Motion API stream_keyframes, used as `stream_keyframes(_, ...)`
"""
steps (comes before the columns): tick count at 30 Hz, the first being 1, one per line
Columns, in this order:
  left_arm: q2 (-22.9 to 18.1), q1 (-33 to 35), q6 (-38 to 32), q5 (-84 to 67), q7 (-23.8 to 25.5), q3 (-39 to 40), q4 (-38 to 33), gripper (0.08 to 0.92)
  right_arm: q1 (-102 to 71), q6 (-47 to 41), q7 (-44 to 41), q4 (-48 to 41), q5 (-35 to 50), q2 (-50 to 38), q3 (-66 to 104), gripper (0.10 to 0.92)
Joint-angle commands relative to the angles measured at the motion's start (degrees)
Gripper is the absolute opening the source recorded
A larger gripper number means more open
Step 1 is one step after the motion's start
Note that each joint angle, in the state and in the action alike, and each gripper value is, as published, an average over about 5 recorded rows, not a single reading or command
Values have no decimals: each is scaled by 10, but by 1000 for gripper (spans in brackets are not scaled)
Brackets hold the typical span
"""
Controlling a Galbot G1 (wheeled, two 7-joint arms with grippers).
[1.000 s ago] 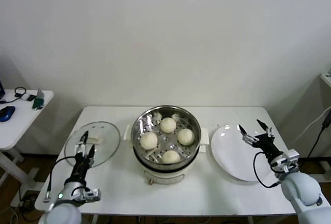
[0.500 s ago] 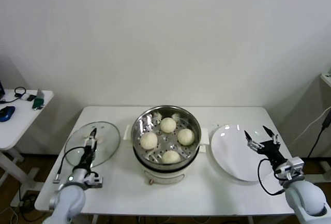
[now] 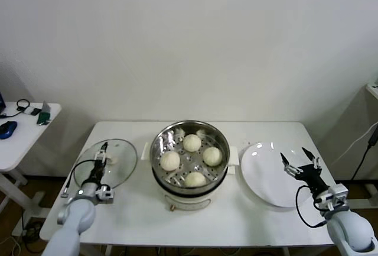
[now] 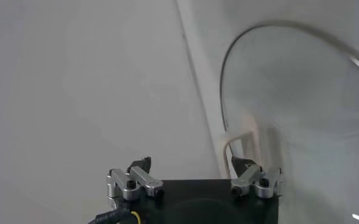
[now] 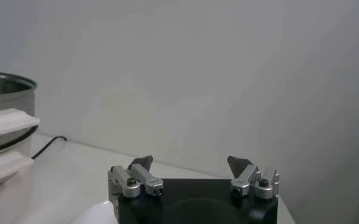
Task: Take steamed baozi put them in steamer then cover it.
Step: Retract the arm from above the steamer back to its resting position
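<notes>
From your head camera you see all four steamed baozi [image 3: 190,160], smooth cream-white rounds, sitting on the perforated tray inside the shiny stainless-steel steamer [image 3: 189,155] at the middle of the white table [image 3: 136,214]. Neither wrist camera shows the buns. The clear glass cover [image 3: 106,162] with its metal rim lies flat on the table to the steamer's left, and your left gripper [image 3: 99,162] hangs over it with jaws spread. Your left wrist camera adds what the head view blurs: the cover's [image 4: 301,109] cream-white oblong handle [image 4: 240,143] stands just ahead of one fingertip [image 4: 243,165]. Your right gripper [image 3: 301,167], jaws wide apart and holding nothing, hovers over the flat white plate [image 3: 266,173]; its wrist camera catches only the steamer's [image 5: 5,131] steel wall and white side handle.
</notes>
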Motion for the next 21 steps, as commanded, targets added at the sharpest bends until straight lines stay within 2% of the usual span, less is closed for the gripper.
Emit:
stream_keyframes(1, -1, -57, -11, -2, -16, 5, 67, 823, -6, 5, -6, -3, -14, 3, 6, 823)
stream_keyframes(11, -5, -75, -34, -24, -16, 12, 87, 800, -8, 12, -13, -11, -33, 10, 4, 823)
stream_keyframes(21, -8, -72, -54, -29, -19, 6, 105, 530, 0, 15, -17, -16, -41, 15, -2, 823)
